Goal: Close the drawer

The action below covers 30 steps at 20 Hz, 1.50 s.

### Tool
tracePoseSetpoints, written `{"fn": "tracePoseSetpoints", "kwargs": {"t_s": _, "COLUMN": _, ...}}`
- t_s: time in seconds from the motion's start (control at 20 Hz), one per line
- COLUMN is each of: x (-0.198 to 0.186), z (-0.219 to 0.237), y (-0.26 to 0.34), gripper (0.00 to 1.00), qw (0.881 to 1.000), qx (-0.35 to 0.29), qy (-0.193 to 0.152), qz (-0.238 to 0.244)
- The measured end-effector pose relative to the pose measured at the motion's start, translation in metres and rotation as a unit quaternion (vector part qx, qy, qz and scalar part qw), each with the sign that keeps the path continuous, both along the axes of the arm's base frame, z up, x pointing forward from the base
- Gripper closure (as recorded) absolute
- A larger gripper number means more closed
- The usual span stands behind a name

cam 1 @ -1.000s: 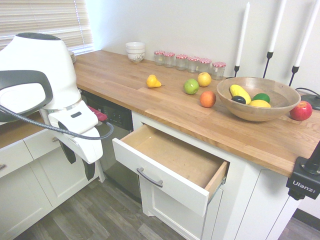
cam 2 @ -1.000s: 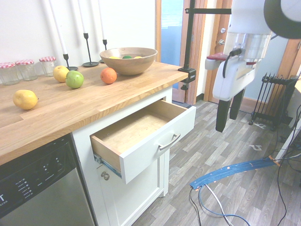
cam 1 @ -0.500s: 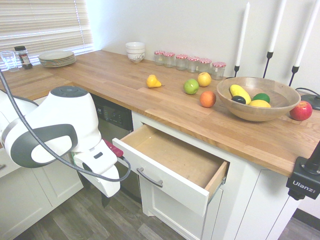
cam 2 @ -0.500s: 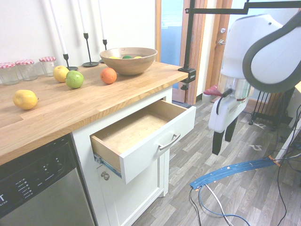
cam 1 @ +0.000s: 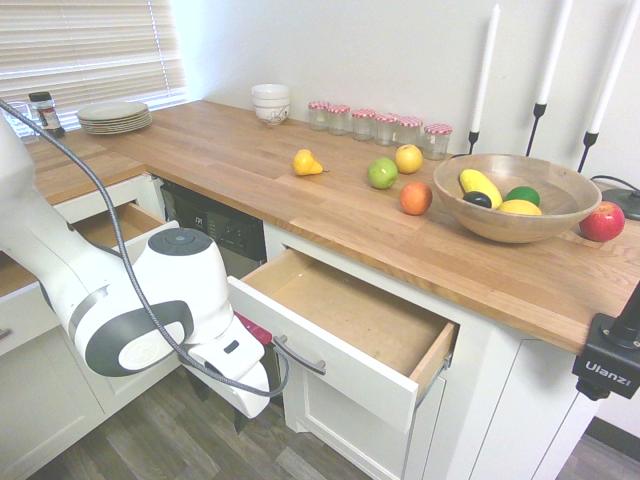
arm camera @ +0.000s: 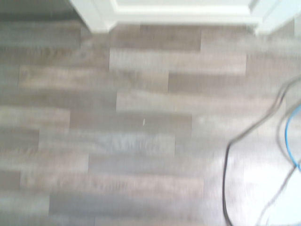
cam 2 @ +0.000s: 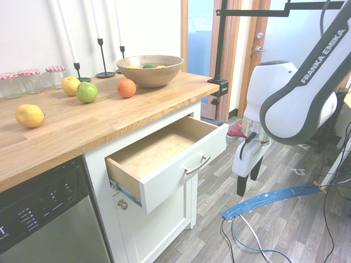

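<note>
The drawer (cam 1: 330, 345) stands pulled well out under the wooden countertop, and its bare-wood box (cam 2: 156, 148) has nothing in it. A curved grey bar handle (cam 1: 298, 356) (cam 2: 197, 165) runs across the white front. My gripper (cam 2: 248, 178) hangs in front of the drawer, lower than the handle and a short way off the front panel. It points down at the floor, open, with nothing between its dark fingers. In the first exterior view the white wrist (cam 1: 235, 355) sits just left of the handle. The wrist view shows grey floor planks (arm camera: 141, 122), some cables and the white cabinet base (arm camera: 178, 12).
A dishwasher (cam 1: 225, 230) sits beside the drawer cabinet. A smaller drawer (cam 1: 120, 220) is open on the left-hand counter run. Loose fruit (cam 1: 382, 173), a wooden bowl (cam 1: 505, 225), jars and candlesticks stand on the countertop (cam 1: 250, 160). Open floor (cam 2: 274, 230) lies in front of the cabinets.
The arm has swung down from counter height and in toward the drawer front, so the gripper now hangs below the handle. The drawer has not moved.
</note>
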State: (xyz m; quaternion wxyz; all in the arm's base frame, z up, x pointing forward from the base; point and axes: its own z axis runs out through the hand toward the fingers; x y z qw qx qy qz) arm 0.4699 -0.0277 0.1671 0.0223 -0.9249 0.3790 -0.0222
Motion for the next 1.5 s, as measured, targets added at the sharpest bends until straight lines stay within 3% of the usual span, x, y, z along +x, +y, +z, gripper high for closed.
{"fn": "tracePoseSetpoints", "kwargs": {"t_s": 0.5, "x": 0.027, "z": -0.029, "y": -0.006, "gripper": 0.0, "qw": 1.0, "qx": 0.006, "qy": -0.013, "qz": -0.009}}
{"fn": "tracePoseSetpoints", "kwargs": {"t_s": 0.55, "x": 0.029, "z": -0.031, "y": -0.006, "gripper": 1.0, "qw": 1.0, "qx": 0.006, "qy": -0.013, "qz": -0.007}}
{"fn": "tracePoseSetpoints", "kwargs": {"t_s": 1.5, "x": 0.043, "z": -0.041, "y": -0.008, "gripper": 1.0, "qw": 1.0, "qx": 0.003, "qy": -0.016, "qz": -0.005}}
